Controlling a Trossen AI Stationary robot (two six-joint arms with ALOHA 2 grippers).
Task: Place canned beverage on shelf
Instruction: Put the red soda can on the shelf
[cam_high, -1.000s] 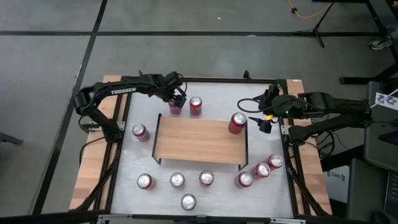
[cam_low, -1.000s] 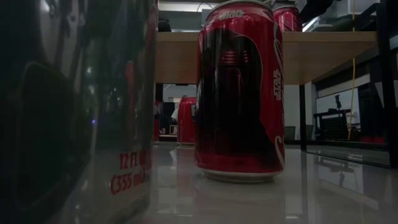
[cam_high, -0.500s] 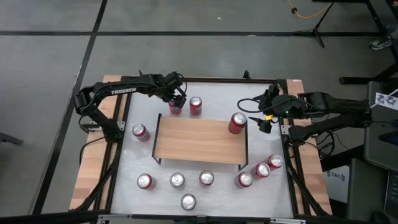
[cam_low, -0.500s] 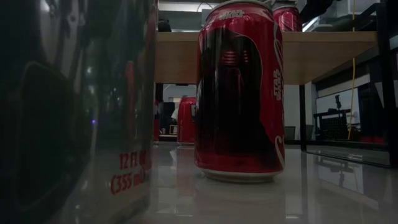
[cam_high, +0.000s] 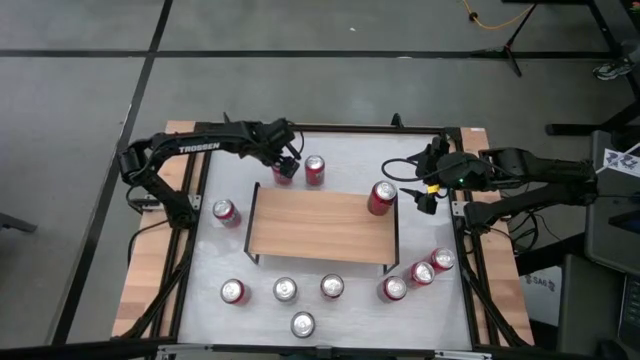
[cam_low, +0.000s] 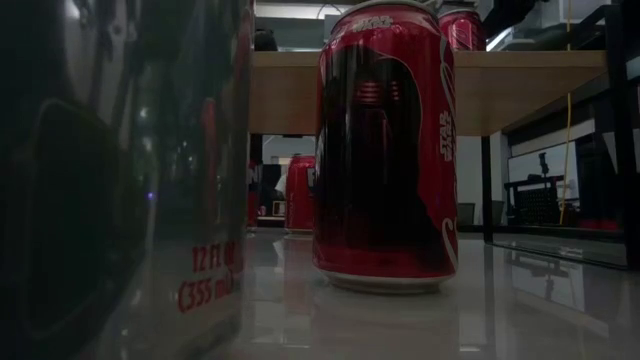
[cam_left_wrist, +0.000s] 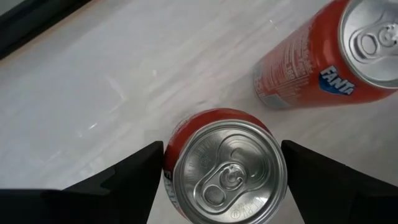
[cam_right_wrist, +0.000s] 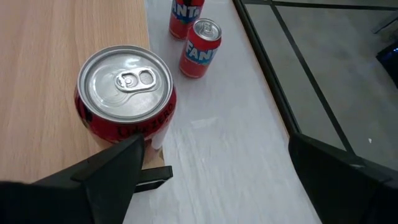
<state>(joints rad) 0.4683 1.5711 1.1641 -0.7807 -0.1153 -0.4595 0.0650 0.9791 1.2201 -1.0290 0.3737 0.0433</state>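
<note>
From above, your left gripper (cam_high: 285, 160) sits over a red can (cam_high: 282, 172) behind the shelf (cam_high: 320, 226), while your right gripper (cam_high: 420, 193) stands open beside the can on the shelf (cam_high: 381, 197), at its right end. In the left wrist view the fingers (cam_left_wrist: 134, 174) stand open over that red can. The right wrist view shows the fingers (cam_right_wrist: 112, 168) spread, clear of the shelf can.

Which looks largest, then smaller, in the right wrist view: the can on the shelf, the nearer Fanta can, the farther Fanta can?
1. Can on the shelf, nearest the camera.
2. Nearer Fanta can.
3. Farther Fanta can, cut by the picture edge, so unsure.
</note>
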